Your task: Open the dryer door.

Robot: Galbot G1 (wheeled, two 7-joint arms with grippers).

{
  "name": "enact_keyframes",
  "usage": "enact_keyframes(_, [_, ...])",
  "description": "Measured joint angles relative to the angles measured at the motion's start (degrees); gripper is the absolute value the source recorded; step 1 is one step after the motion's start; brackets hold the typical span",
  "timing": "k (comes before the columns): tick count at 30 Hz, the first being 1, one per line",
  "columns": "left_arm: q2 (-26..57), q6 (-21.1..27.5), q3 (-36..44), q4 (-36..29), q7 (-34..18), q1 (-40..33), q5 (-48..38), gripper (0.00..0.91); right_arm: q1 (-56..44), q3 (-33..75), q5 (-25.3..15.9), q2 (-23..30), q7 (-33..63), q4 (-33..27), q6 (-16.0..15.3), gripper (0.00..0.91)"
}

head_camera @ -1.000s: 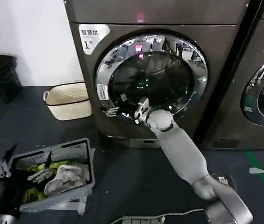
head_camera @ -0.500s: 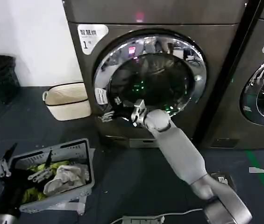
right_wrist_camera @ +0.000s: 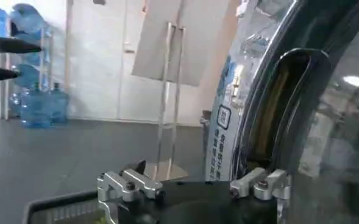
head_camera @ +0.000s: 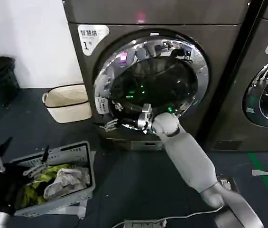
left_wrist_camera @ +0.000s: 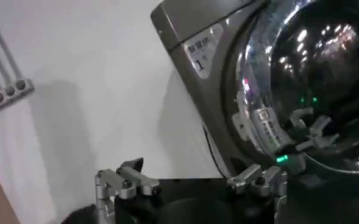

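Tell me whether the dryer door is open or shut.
Partly open: the dryer door has swung out at its left edge, the right claw at its lower rim.

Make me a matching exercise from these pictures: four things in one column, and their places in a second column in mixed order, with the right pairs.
Things:
1. right tool
2. left tool
3. white label
4. cream basket

Places:
A. on the floor beside the dryer, by the wall
B. at the lower rim of the dryer door
C. on the dryer's upper front corner
D. over the grey laundry crate

Pairs: 1-B, 2-D, 3-C, 4-A
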Motion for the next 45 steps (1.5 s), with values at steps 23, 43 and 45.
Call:
enact_keyframes(23, [9.6, -1.8, 1.9, 14.4, 0.0, -11.5, -6.6, 0.907, -2.6, 2.7, 3.3, -5.1, -8.1, 5.3, -0.1, 0.907])
enact_keyframes(43, [19.6, -2.8, 11.1, 25.6, -1.5, -24.0, -14.5, 0.907, -6.4, 7.3, 4.5, -11.0, -25.5, 8.7, 2.1, 0.907])
enact_keyframes(45, [20.2, -3.0, 12.1, 26.5, -1.1, -25.1, -14.4, 0.907, -6.6, 7.4, 4.6, -11.5, -26.8, 9.2, 2.0, 0.907])
